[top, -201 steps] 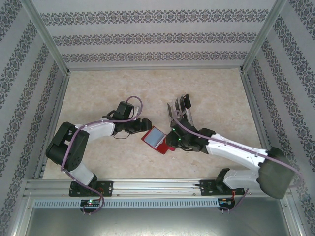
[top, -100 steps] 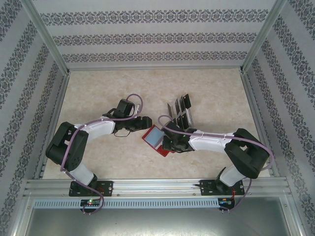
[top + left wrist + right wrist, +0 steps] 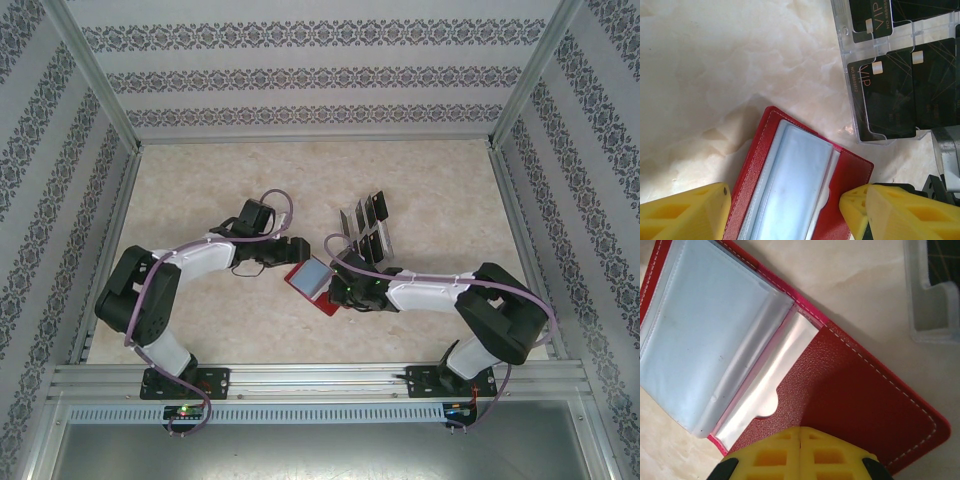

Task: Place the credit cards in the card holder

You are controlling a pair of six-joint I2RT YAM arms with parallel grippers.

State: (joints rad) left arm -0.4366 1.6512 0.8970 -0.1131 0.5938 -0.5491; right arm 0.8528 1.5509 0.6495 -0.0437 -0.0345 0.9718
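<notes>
Open at frame centre: card holder [image 3: 312, 277], credit cards [image 3: 890, 97] in the clear rack [image 3: 852, 125] to its upper right. Pin it flat before fetching a card, seemingly the job of right gripper [image 3: 800, 452], clenched shut over the red cover. Astride it, low and spread wide — left gripper [image 3: 775, 215], grasping nothing.

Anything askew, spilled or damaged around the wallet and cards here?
Nothing stands out. The card holder lies open and undamaged on the table, the credit cards sit neatly slotted in the clear rack, and nothing is spilled.
</notes>
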